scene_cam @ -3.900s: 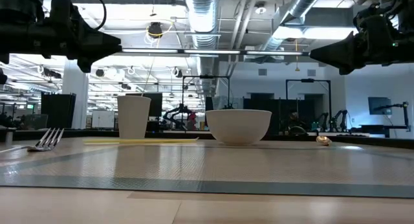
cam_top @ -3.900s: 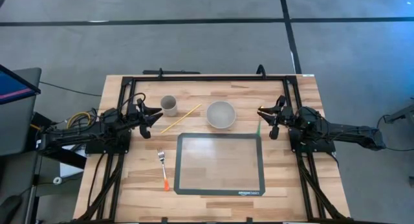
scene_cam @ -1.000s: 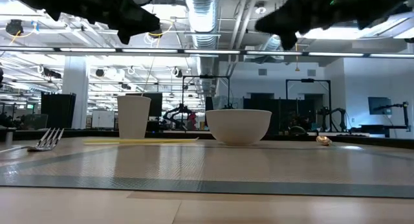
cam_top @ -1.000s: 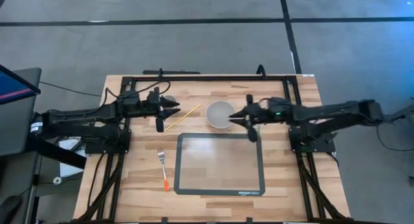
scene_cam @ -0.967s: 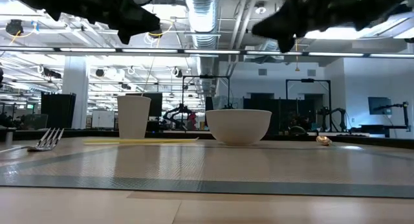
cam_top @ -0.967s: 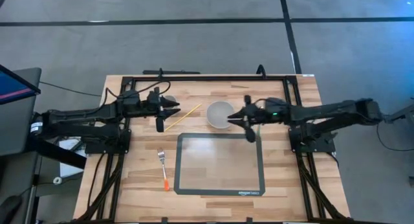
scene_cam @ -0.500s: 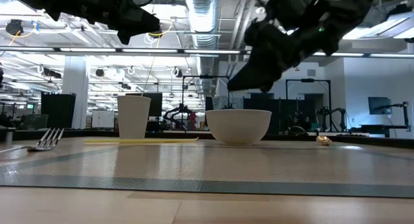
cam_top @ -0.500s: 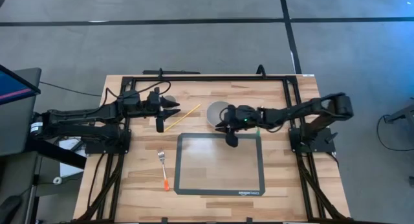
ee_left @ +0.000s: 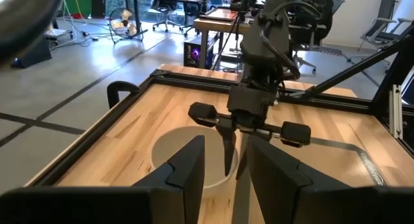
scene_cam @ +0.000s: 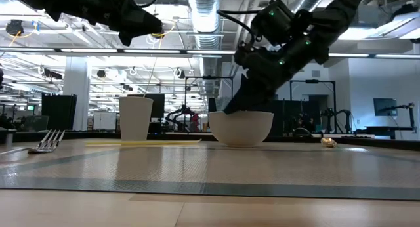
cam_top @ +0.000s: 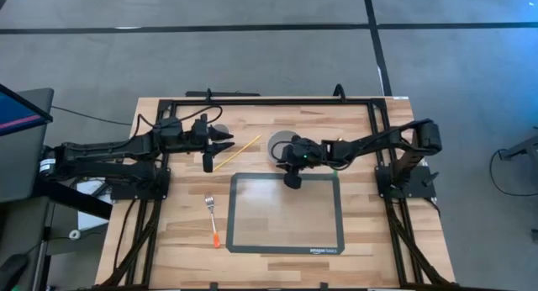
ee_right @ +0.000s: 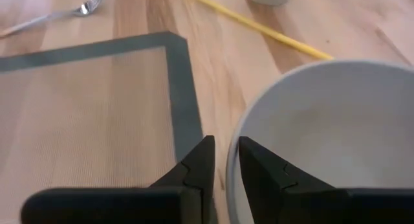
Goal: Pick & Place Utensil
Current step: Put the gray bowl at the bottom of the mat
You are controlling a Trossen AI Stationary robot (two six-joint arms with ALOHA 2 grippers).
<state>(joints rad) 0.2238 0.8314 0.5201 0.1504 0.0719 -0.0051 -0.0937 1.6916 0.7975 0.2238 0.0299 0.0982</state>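
Observation:
A white bowl (cam_top: 274, 143) (scene_cam: 241, 127) stands on the wood just past the grey-edged placemat (cam_top: 286, 240). My right gripper (cam_top: 284, 154) (ee_right: 225, 143) slants down onto its near-left rim, slightly open. One finger is inside the rim and the other outside. My left gripper (cam_top: 229, 141) (ee_left: 226, 143) hangs open, high above the white cup (scene_cam: 136, 119). A fork with an orange handle (cam_top: 212, 214) lies flat, left of the mat. A yellow stick (cam_top: 235, 154) lies between cup and bowl. My right gripper straddles the bowl's rim (ee_right: 230, 149) from above, slanting in from the table's right. The gap between its fingers is narrow. I cannot tell whether they touch the rim. The bowl stands upright on the table.
A black frame (cam_top: 269, 100) runs along the table's far edge and both sides. A small yellowish object (scene_cam: 327, 142) lies on the wood, right of the bowl. The mat's surface (ee_right: 84, 120) is bare. Free wood lies near the front edge.
My right gripper has swung toward the table's left, dropped from high above the table to the bowl's rim and tipped its fingers downward. The bowl has stayed in place.

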